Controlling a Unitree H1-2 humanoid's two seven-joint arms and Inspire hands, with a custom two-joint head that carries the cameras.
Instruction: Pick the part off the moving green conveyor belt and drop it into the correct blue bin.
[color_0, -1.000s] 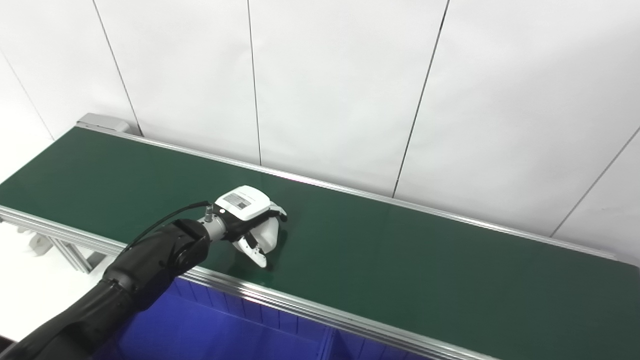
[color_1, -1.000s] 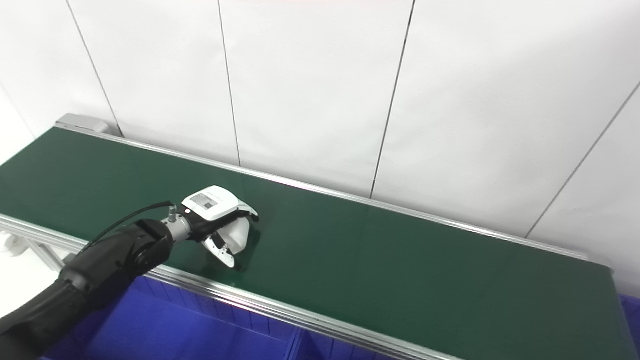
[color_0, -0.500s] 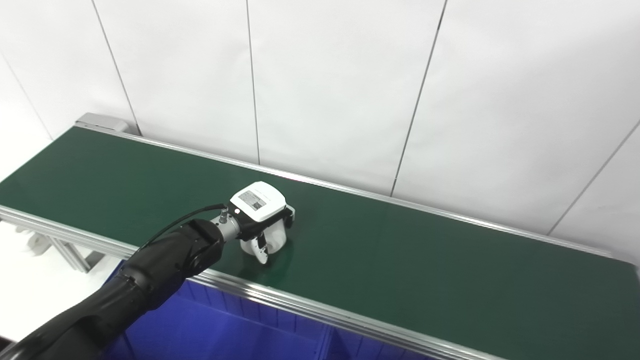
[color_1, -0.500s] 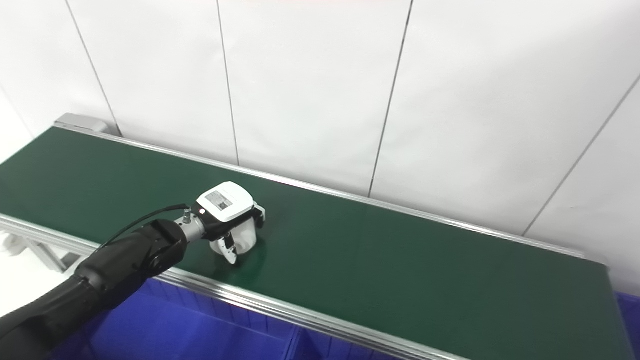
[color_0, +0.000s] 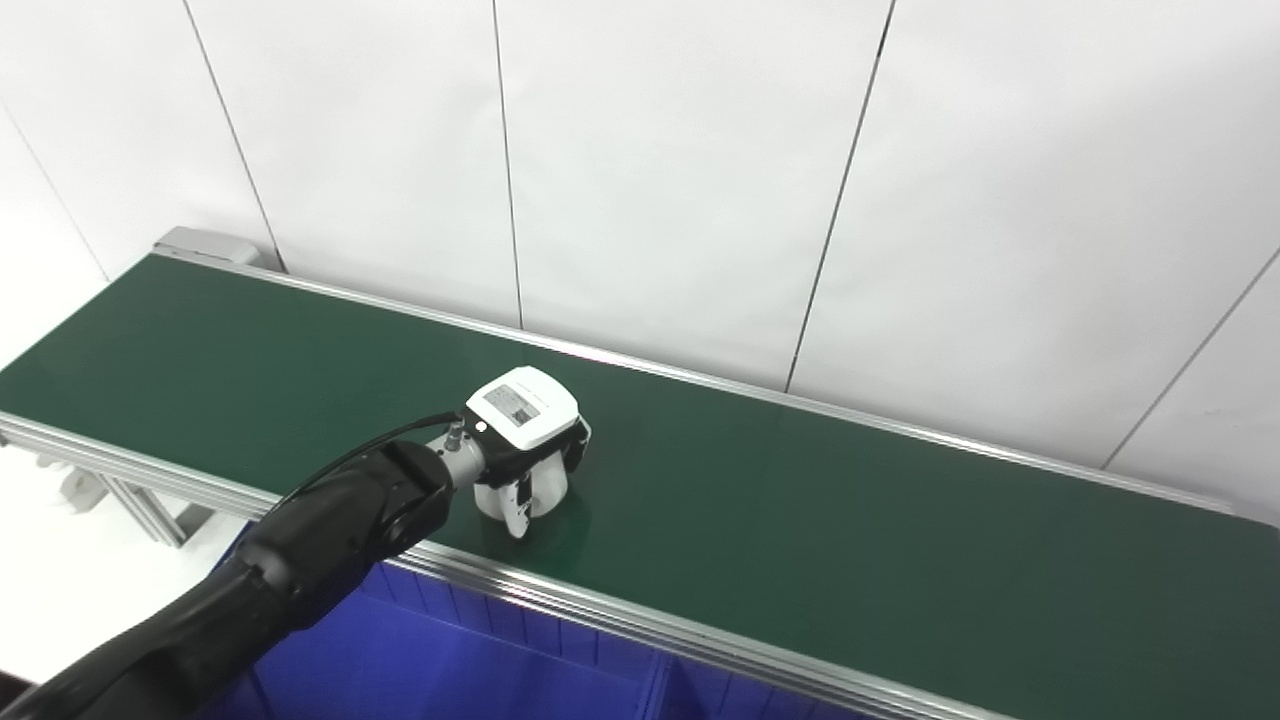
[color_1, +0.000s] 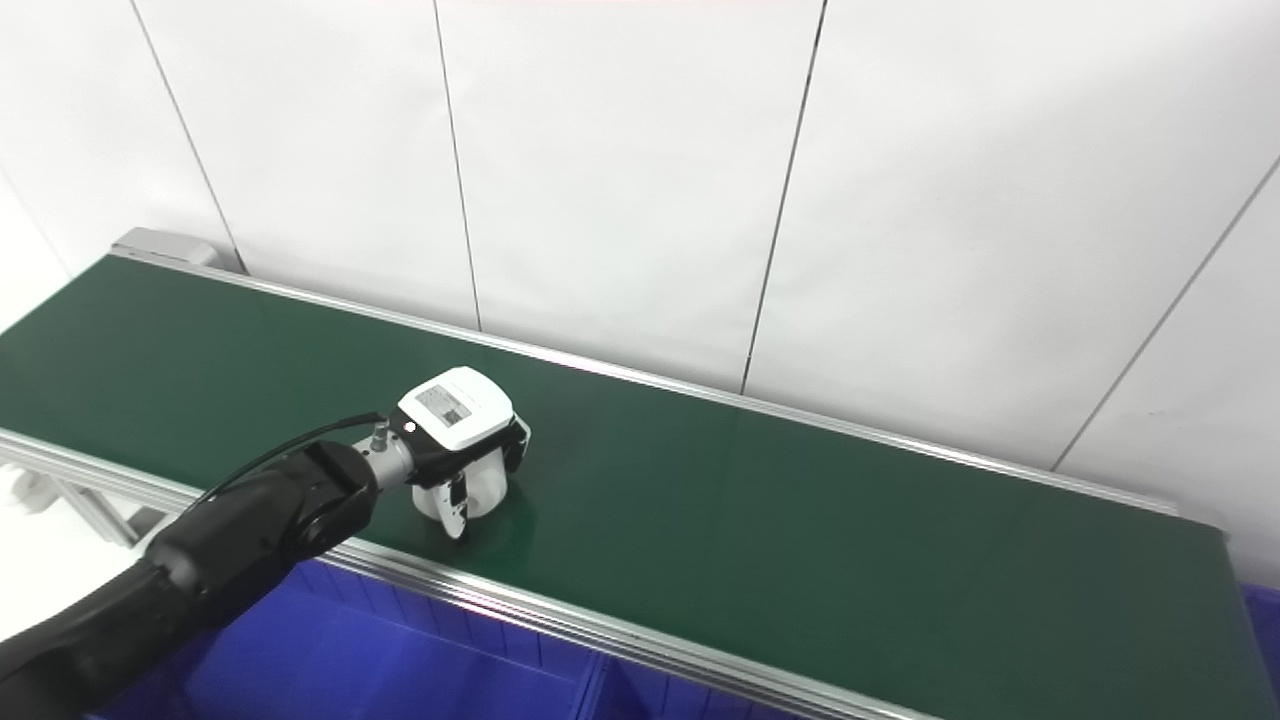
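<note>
The green conveyor belt (color_0: 820, 520) runs from the far left to the near right. My left hand (color_0: 522, 425) reaches over its near half, palm down. Its fingers and thumb are closed around a white, rounded part (color_0: 552, 486), which also shows in the right eye view (color_1: 488, 490). The part's bottom is at or just above the belt surface; I cannot tell if it touches. The hand hides most of the part. The right hand is not in view.
Blue bins (color_0: 430, 660) sit below the belt's near aluminium rail (color_0: 640, 625), with a divider (color_0: 655, 690) between two of them. Another blue bin edge (color_1: 1262, 625) shows at the belt's right end. A white panelled wall stands behind the belt.
The left hand's fingers were spread around the white part one second ago and have closed on it. The hand has shifted slightly right along the belt and turned more upright.
</note>
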